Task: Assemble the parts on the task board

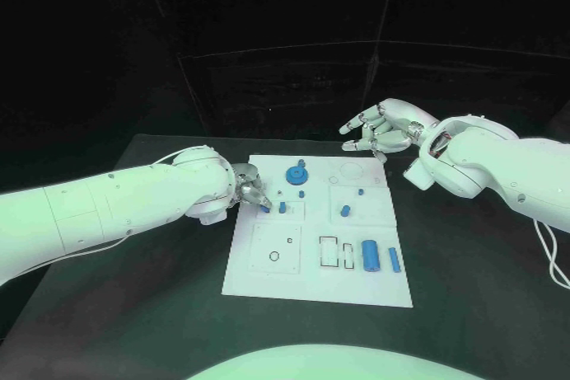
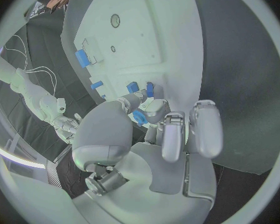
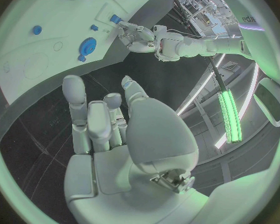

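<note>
Parts in blue are lying spread over the white task board [image 1: 268,273], which is resting in the middle of the black table [image 1: 475,265]. One small blue part [image 1: 263,204] is being pinched at the fingertips of the left hand [image 1: 246,190], just above the board's left edge, beside another small blue piece [image 1: 282,207] standing on the board. A round blue gear-like part [image 1: 296,177] is sitting near the board's far edge. The right hand [image 1: 382,129] is being held above the table beyond the board's far right corner, fingers loosely curled and apart, with nothing in them.
</note>
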Motion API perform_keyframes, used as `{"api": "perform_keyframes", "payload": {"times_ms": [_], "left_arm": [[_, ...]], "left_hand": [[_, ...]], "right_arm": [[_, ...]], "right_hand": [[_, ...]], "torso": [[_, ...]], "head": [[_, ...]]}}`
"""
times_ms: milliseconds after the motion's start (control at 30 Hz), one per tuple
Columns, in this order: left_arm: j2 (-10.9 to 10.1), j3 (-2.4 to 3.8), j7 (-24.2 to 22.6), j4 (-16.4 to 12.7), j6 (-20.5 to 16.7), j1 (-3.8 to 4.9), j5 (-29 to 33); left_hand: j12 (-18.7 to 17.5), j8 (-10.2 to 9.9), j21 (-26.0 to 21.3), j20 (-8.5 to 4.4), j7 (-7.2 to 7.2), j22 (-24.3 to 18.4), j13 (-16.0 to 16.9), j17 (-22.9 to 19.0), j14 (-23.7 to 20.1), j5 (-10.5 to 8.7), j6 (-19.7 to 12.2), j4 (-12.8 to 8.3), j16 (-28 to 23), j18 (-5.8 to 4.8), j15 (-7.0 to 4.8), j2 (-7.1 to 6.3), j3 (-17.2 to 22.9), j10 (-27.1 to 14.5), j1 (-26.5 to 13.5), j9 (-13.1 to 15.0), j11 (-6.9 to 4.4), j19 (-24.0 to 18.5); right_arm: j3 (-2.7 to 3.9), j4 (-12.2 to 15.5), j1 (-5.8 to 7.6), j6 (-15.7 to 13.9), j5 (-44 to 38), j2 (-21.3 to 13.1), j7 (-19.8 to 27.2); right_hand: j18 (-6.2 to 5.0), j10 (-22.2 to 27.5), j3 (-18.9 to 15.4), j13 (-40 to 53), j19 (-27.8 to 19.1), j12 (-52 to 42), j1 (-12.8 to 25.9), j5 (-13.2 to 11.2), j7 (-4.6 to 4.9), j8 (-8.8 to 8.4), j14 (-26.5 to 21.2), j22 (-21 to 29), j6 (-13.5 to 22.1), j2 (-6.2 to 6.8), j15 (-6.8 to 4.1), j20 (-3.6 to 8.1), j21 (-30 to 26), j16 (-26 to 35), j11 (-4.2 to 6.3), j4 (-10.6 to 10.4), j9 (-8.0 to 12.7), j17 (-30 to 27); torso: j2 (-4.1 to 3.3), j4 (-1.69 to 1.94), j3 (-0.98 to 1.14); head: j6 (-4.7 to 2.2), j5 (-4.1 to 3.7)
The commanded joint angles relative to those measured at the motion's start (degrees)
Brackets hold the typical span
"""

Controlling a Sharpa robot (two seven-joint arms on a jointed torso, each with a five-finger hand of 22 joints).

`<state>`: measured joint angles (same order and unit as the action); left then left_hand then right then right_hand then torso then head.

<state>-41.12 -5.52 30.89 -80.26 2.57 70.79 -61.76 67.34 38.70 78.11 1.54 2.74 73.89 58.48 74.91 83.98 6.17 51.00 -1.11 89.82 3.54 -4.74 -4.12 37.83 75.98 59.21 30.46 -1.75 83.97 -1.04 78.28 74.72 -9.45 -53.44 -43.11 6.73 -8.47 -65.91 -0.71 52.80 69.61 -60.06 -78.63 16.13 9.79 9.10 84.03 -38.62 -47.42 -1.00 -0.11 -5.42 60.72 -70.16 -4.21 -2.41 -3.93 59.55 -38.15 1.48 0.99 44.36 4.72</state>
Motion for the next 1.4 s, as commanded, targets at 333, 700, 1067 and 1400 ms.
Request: {"api": "perform_keyframes", "payload": {"times_ms": [333, 700, 1067, 1400], "left_arm": [[0.77, -0.22, 0.42, 0.94, 1.50, -0.17, 0.63], [1.10, -0.22, 0.50, 1.66, 1.08, -0.16, 0.83], [1.11, -0.21, 0.39, 2.18, 0.31, -0.16, 0.85], [0.09, -0.15, -2.14, 1.77, -4.23, -0.15, 2.34]], "left_hand": [[0.62, 0.09, -0.22, -0.69, -0.69, 0.43, 0.36, 15.09, 6.02, -0.45, 1.64, 0.65, 0.18, 0.03, -0.62, -0.35, -2.25, 0.47, -4.78, -0.64, -0.27, 1.17], [0.57, 0.11, -0.15, -0.84, -0.88, 0.65, 0.13, 15.09, 6.02, -0.46, 2.30, 2.25, 0.18, 0.00, -0.78, -0.11, -5.86, 0.36, -5.81, -0.90, -0.43, 1.27], [0.74, 0.20, -0.20, -0.91, -0.92, 0.76, 0.19, 15.09, 6.02, -0.53, 2.80, 4.32, 0.18, -0.02, -0.84, -0.62, -11.78, 0.40, -7.04, -1.14, -0.48, 1.33], [0.43, 0.31, -0.82, -1.14, -1.14, 0.25, -0.49, 15.09, 6.02, -3.01, 2.85, 9.52, 0.18, 0.12, -1.05, -2.56, -23.67, -0.06, -9.56, -1.36, -0.61, 1.20]], "right_arm": [[0.03, 0.07, 0.11, 0.36, 0.04, 0.04, 0.55], [0.03, 0.14, 0.12, 0.36, 0.04, 0.04, 0.54], [0.03, 0.17, 0.12, 0.31, 0.08, -0.05, 0.56], [0.03, 0.13, 0.12, 0.39, 0.12, -0.07, 0.53]], "right_hand": [[-0.43, 0.43, -0.15, -0.07, -0.29, 0.17, 0.28, 0.26, -0.15, 0.40, -0.11, 0.06, 0.37, -0.40, -0.35, -0.09, -0.33, 0.25, -0.12, -0.29, 0.03, -0.03], [-0.43, 0.43, -0.15, -0.07, -0.29, 0.17, 0.28, 0.26, -0.15, 0.40, -0.11, 0.06, 0.37, -0.40, -0.35, -0.09, -0.33, 0.25, -0.12, -0.29, 0.03, -0.03], [-0.43, 0.51, -0.23, -0.22, -0.28, 0.21, 0.39, 0.23, -0.15, 0.46, -0.12, 0.16, 0.36, -0.41, -0.34, -0.10, -0.43, 0.32, -0.13, -0.40, 0.03, -0.08], [-0.44, 0.51, -0.37, -0.25, -0.26, 0.15, 0.62, 0.11, -0.14, 0.51, -0.10, 0.25, 0.40, -0.40, -0.33, -0.10, -0.53, 0.31, -0.15, -0.59, 0.03, -0.02]], "torso": [[-0.04, -0.03, -0.01], [0.00, 0.02, -0.01], [0.00, 0.01, -0.03], [0.02, -0.03, -0.11]], "head": [[0.18, -0.29], [0.30, -0.36], [0.35, -0.37], [0.22, -0.61]]}}
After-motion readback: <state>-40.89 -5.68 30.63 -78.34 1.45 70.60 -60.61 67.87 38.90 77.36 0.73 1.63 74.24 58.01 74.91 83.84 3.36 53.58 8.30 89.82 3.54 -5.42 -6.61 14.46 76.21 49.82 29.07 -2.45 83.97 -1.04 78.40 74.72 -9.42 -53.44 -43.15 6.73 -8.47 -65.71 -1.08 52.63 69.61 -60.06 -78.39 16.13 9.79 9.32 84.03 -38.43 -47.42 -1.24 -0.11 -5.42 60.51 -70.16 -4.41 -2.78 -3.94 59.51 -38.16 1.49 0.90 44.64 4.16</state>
